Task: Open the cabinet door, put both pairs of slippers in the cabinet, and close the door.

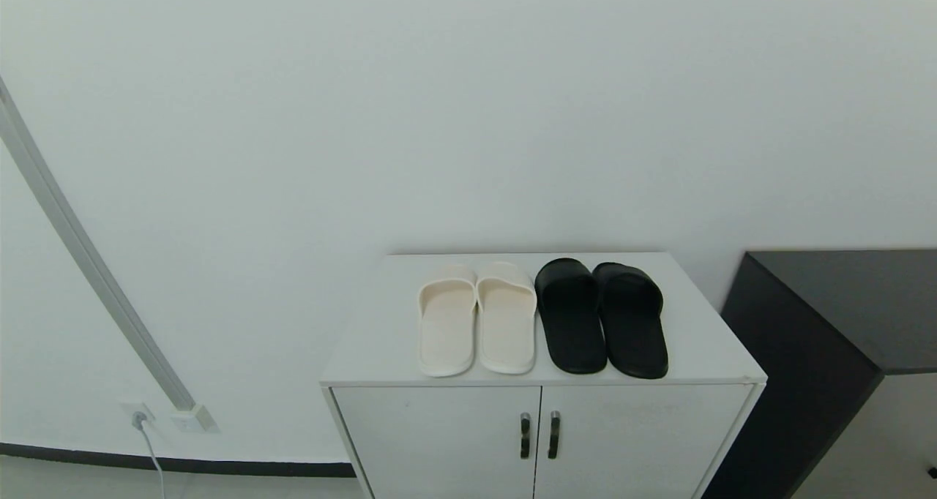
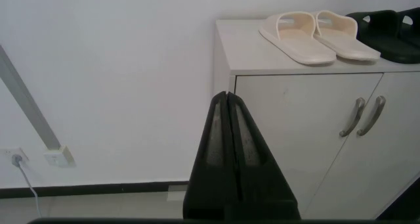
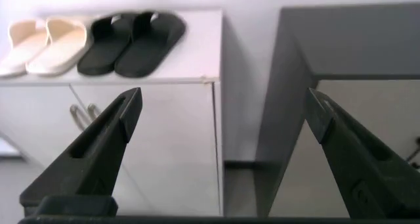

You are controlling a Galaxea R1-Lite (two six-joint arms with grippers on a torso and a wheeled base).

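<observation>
A white cabinet (image 1: 381,338) stands against the wall with both doors closed and two dark handles (image 1: 539,434) at the centre. On its top lie a pair of cream slippers (image 1: 477,317) on the left and a pair of black slippers (image 1: 602,316) on the right, side by side. My left gripper (image 2: 227,99) is shut with nothing in it, held low to the cabinet's left, short of its front (image 2: 295,125). My right gripper (image 3: 223,112) is open wide, in front of the cabinet's right edge, with the black slippers (image 3: 131,35) ahead to the left.
A dark grey cabinet (image 1: 827,323) stands close to the white cabinet's right side. On the wall to the left are a slanted cable duct (image 1: 80,257) and a socket with a plug and cord (image 1: 139,418). Bare floor lies left of the cabinet.
</observation>
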